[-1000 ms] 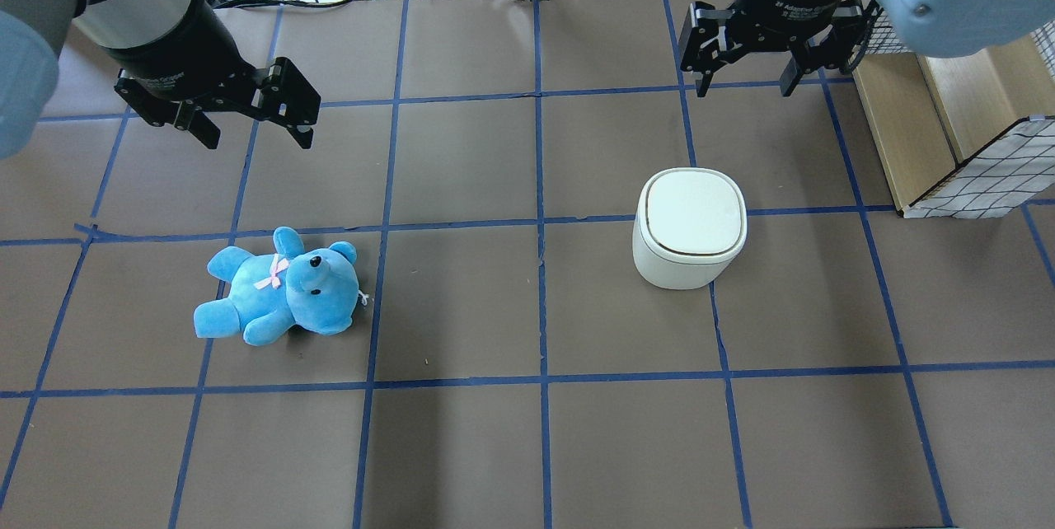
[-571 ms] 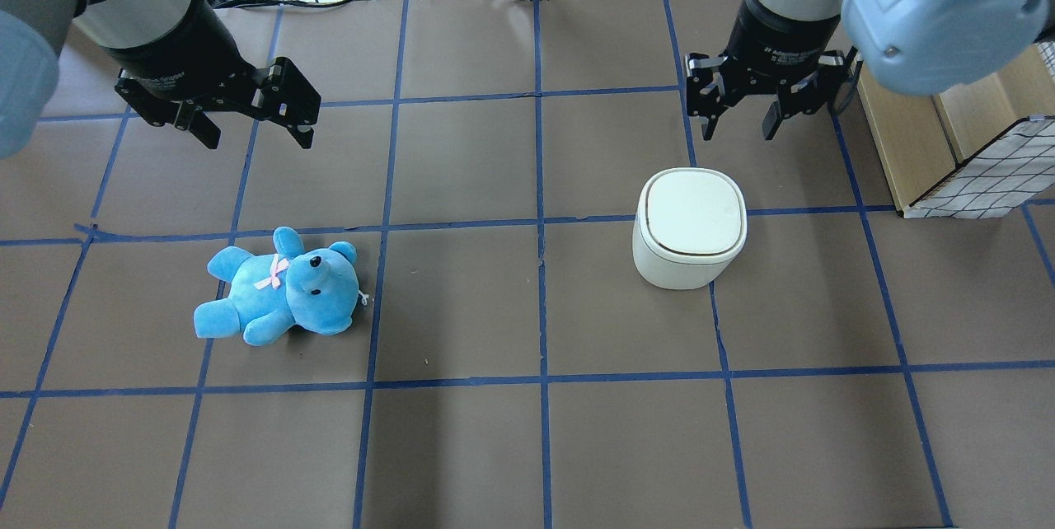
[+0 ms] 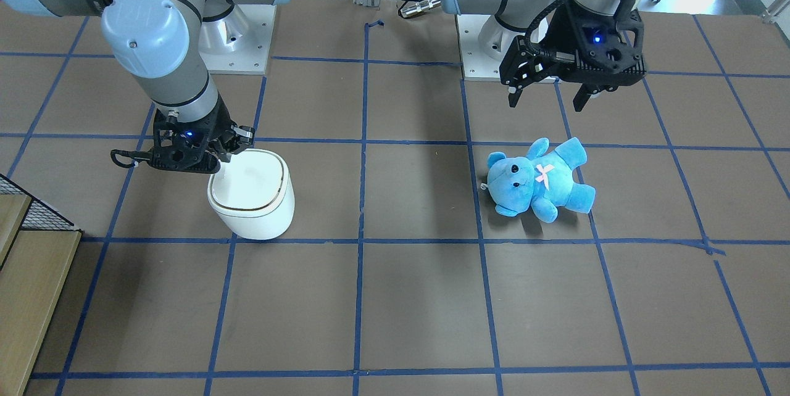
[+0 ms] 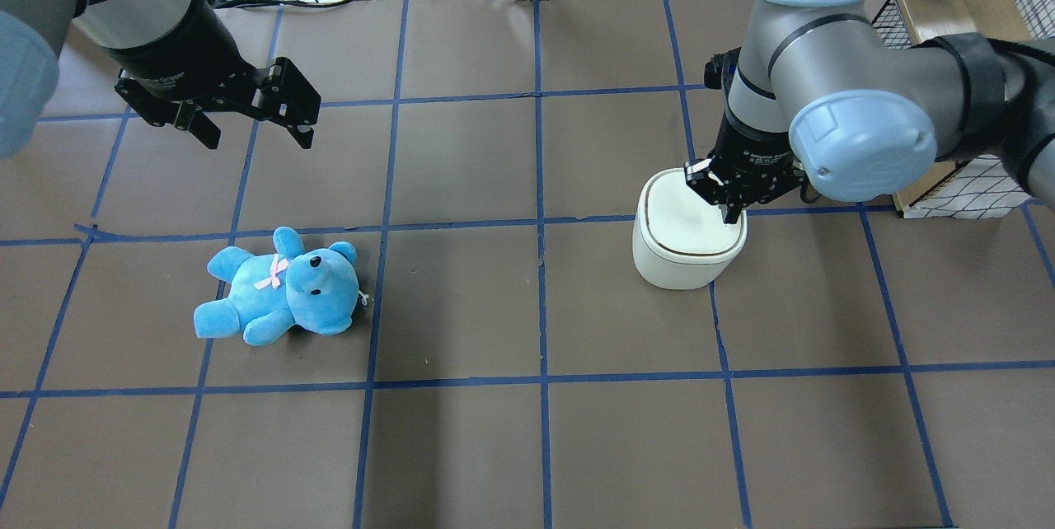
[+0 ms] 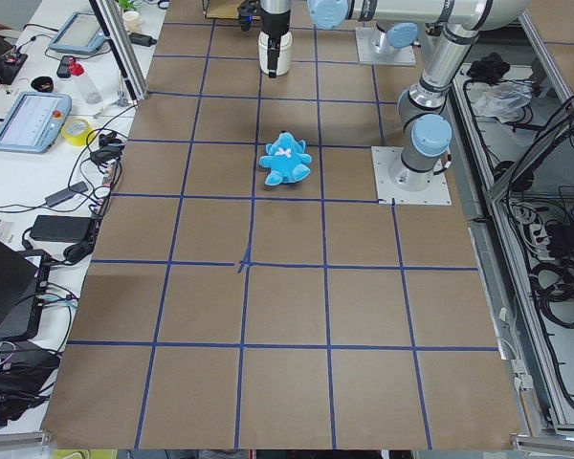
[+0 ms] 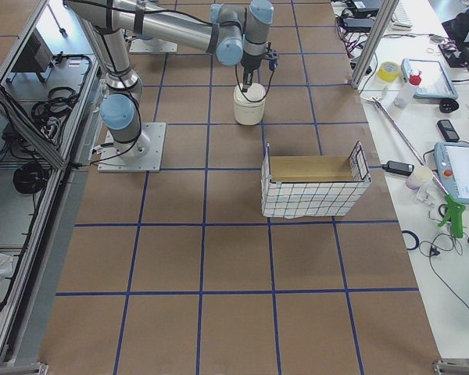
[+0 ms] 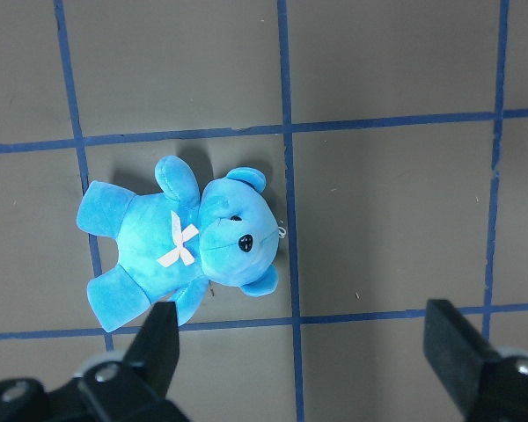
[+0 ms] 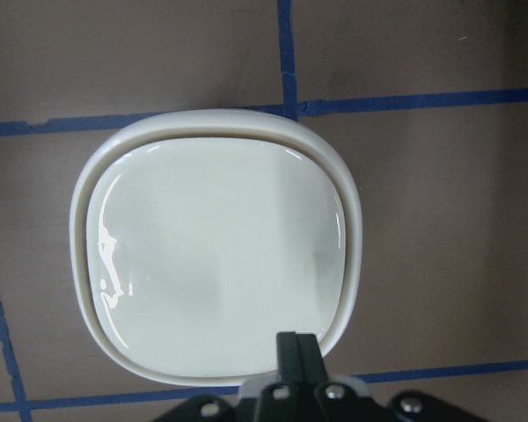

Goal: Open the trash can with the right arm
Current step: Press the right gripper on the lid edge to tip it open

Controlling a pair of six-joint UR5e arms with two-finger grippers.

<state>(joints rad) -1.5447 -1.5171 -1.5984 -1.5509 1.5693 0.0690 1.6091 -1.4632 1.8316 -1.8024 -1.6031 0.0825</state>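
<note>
Shut tight, the jaws of the right gripper [image 4: 729, 212] show as one narrow black tip, with nothing between them; the right wrist view shows the fingers [image 8: 297, 353] pressed together. That tip points straight down at the can [image 4: 686, 253], over the edge of the lid [image 4: 684, 216] on the robot's right-hand side. From the front, the tip sits at the lid's rim. I can't tell from any view whether it actually touches the plastic.

The can stands upright on the table [image 4: 461, 306], on the robot's right half, and one of the blue tape lines runs under it. Its lid lies flat and closed, with the thin dark seam showing all round.

Over on the other half, the left gripper [image 4: 255, 129] hangs in the air with its jaws spread wide and empty. The left wrist view shows the two fingers [image 7: 163, 343] far apart at the bottom of the picture. Below them, the bear [image 7: 185, 237] lies on its back on the table. The bear is bright blue with a pale pink bow, and it is well apart from the can.

Seen from the right end of the table, a wire basket [image 6: 313, 187] with a cardboard lining stands near the can.
</note>
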